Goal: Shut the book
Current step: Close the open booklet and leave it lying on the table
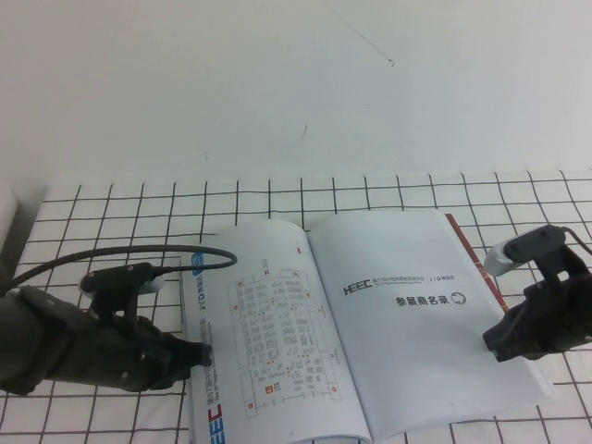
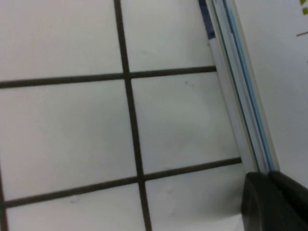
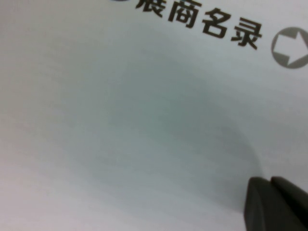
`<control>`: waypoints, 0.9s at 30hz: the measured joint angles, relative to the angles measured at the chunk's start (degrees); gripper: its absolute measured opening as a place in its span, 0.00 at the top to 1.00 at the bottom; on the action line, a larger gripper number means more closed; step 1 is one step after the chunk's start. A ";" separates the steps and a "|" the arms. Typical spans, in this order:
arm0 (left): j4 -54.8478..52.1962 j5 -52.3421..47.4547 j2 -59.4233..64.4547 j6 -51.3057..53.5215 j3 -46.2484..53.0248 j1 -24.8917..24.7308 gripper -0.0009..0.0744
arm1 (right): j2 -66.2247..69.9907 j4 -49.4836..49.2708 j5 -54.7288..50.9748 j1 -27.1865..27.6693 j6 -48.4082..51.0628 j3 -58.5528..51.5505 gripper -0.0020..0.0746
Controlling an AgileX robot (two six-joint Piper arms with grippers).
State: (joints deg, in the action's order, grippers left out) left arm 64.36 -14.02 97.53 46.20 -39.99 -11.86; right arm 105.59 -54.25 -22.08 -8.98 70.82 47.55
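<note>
An open book lies flat on the gridded table, a floor-plan page on its left and a white page with black characters on its right. My left gripper is low at the book's left edge, fingers shut, their tips against the stacked page edges. The left gripper shows two dark fingers pressed together there. Over the outer part of the right page my right gripper is also shut, just above or on the paper. In the right wrist view the right gripper holds nothing visible.
The white tabletop with black grid lines runs back to a plain white surface. A black cable loops from the left arm over the book's top left corner. A pale object sits at the far left edge.
</note>
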 joint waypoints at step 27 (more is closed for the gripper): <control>9.45 -14.05 2.03 8.21 -19.03 -14.75 0.99 | -0.06 -2.03 -0.10 0.00 0.00 0.23 0.98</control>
State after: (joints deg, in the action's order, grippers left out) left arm 73.81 -28.08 99.56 54.41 -59.02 -26.60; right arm 105.53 -56.28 -22.18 -8.98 70.82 47.77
